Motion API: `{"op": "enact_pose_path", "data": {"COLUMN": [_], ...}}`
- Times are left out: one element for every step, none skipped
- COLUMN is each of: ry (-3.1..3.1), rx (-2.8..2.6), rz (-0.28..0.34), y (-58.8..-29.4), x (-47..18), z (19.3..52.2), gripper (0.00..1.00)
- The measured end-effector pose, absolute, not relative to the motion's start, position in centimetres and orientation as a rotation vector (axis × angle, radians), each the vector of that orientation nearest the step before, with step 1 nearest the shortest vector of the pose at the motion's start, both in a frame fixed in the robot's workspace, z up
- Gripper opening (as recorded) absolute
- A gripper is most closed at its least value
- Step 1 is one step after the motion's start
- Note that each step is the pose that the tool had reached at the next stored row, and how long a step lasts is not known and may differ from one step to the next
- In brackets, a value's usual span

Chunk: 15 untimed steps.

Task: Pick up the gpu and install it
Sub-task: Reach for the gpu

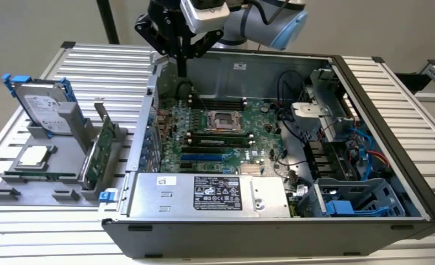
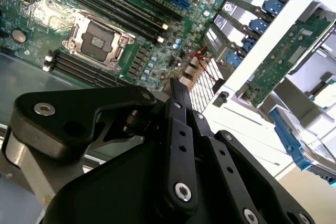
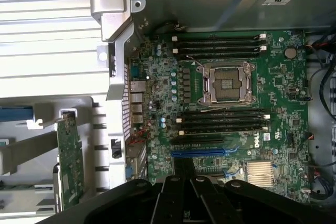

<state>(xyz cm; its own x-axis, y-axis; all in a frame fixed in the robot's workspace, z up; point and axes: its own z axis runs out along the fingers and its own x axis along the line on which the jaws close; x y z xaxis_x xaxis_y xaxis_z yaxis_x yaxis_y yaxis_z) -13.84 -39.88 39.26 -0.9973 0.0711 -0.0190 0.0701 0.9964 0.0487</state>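
Hovering gripper (image 1: 181, 74): jaws pressed together, holding nothing, above the open computer case (image 1: 276, 237).
GPU (image 1: 98, 154): standing on edge in the gray rack (image 1: 56, 193), top edge exposed for grasping.

Print noted, by carrier:
- Power supply (image 1: 202, 196): large label (image 1: 217, 193), black panel with white lines of print and symbols, white margin. Wording cannot be made out.
- Same housing, near corner: small white sticker (image 1: 162, 180) bearing a dark symbol, unreadable.
- Hard drive (image 1: 44, 107), standing in the grey rack: white face label with dark print, unreadable.
- Rear inner wall of the case: small white sticker (image 3: 275, 1), dark marks, unreadable.
- Motherboard (image 3: 231, 103): white logo (image 3: 255, 141) and fine white lettering beside the slots, too small to read.
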Motion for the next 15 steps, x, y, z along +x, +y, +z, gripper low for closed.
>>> {"op": "enact_pose_path", "data": {"ry": [3.118,3.118,3.118,3.118,3.118,3.118,3.118,3.118,3.118,3.118,3.118,3.118,3.118,3.118,3.118], "rx": [0.110,0.110,0.111,0.111,0.112,0.112,0.112,0.112,0.112,0.112,0.112,0.112,0.112,0.112,0.112], "rz": [0.075,0.075,0.075,0.075,0.075,0.075,0.075,0.075,0.075,0.075,0.075,0.075,0.075,0.075,0.075], "y": [-39.9,-39.9,-39.9,-39.9,-39.9,-39.9,-39.9,-39.9,-39.9,-39.9,-39.9,-39.9,-39.9,-39.9,-39.9], "x": [-13.8,-13.8,-13.9,-13.9,-14.0,-14.1,-14.1,-14.2,-14.4,-14.5,-14.6,-14.8,-14.9,-15.0,-15.1], "z": [39.3,39.3,39.3,39.3,39.3,39.3,39.3,39.3,39.3,39.3,39.3,39.3,39.3,39.3,39.3], "gripper": [0.00,0.00,0.00,0.00,0.00,0.00,0.00,0.00,0.00,0.00,0.00,0.00,0.00,0.00,0.00]}}
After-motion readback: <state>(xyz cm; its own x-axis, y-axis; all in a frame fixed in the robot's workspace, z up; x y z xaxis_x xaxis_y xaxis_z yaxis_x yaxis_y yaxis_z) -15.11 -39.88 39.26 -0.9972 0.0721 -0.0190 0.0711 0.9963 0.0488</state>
